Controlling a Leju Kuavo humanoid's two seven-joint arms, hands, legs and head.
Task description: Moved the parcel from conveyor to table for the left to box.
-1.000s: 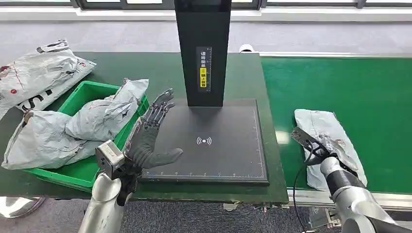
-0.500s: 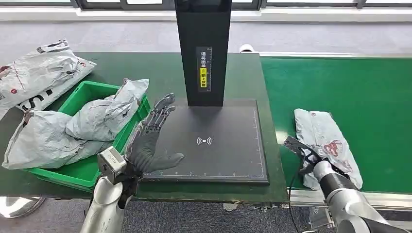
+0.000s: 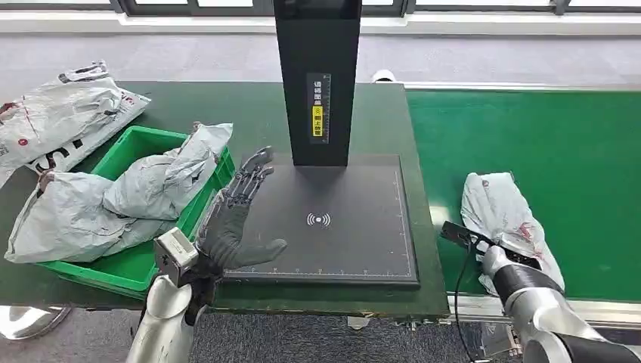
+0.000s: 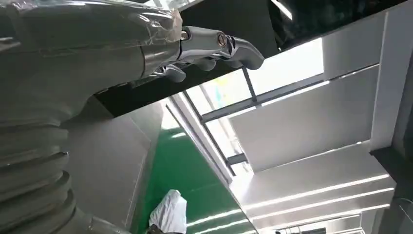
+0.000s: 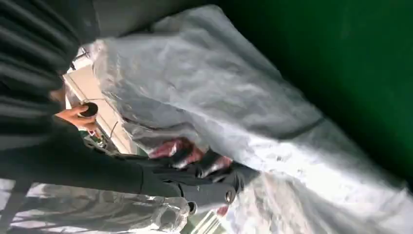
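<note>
A crumpled grey parcel [image 3: 500,215] with a red label lies on the green conveyor [image 3: 544,128], near its front edge. My right hand [image 3: 491,249] grips the parcel's near end; in the right wrist view its dark fingers [image 5: 204,183] curl into the wrinkled parcel [image 5: 219,97] by the red label. My left hand [image 3: 236,215] hovers over the left edge of the black scanner plate [image 3: 340,227], fingers spread and holding nothing. In the left wrist view, the fingertips [image 4: 219,46] stretch out, and the parcel [image 4: 168,214] is small and far off.
A green crate [image 3: 128,268] with grey parcels [image 3: 113,200] sits at the table's left front. More bagged parcels [image 3: 64,113] lie at the back left. A black post [image 3: 316,76] rises from the back of the scanner plate. The dark green table [image 3: 249,106] borders the conveyor.
My right hand has drawn back toward the conveyor's front edge, and the parcel has bunched up in its fingers. The left hand has hardly moved.
</note>
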